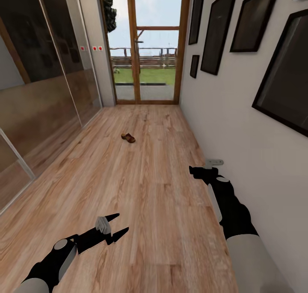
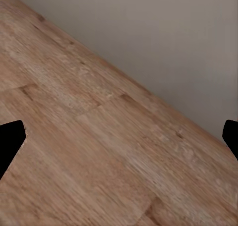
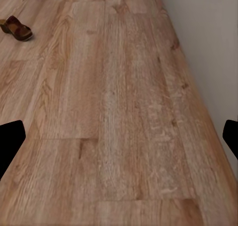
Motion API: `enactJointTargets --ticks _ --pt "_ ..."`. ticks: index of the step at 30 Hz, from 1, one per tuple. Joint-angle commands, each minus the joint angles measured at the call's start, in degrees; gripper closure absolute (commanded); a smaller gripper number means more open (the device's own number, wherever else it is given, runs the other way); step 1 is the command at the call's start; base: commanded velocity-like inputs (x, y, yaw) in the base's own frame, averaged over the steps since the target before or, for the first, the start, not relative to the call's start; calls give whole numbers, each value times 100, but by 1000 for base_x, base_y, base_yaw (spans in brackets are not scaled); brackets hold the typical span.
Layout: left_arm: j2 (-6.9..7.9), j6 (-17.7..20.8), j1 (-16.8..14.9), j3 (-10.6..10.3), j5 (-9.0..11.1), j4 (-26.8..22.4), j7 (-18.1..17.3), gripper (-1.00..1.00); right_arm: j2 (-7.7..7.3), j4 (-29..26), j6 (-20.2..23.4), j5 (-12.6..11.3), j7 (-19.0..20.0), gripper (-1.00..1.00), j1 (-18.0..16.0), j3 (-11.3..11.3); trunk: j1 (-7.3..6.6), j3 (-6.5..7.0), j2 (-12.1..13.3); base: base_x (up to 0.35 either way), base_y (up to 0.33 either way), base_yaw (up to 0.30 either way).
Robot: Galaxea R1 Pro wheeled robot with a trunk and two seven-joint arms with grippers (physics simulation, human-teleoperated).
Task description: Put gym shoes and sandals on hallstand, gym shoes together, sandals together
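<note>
The left gripper [image 1: 116,224] hangs low over the corridor floor [image 1: 141,186] with its two black fingers spread apart and nothing between them; in the left wrist view its fingertips [image 2: 11,139] sit at opposite edges, with bare planks and the foot of a pale wall between. The right gripper [image 1: 196,171] reaches forward close beside the right-hand wall [image 1: 222,113]; from the head view I cannot tell how its fingers stand, but in the right wrist view the two dark tips [image 3: 11,139] are wide apart and hold nothing. One dark brown sandal [image 1: 128,137] lies alone on the floor well ahead of both arms, about midway toward the glass door [image 1: 147,44] at the corridor's end; it also shows in the right wrist view [image 3: 16,28]. Dark framed pictures [image 1: 252,19] hang along the right wall
</note>
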Motion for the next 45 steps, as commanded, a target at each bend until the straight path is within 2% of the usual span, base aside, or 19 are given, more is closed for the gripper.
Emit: enactJointTargets --ticks 1,45 --pt "0 -31 -4 5 8 6 -19 -100 5 -7 31 38 6 -100 -3 -7 2 -5 -2 349 0 0" --pt "0 -31 -4 5 11 5 -19 -100 5 2 31 47 -12 -100 -3 10 2 -5 -2 349 0 0"
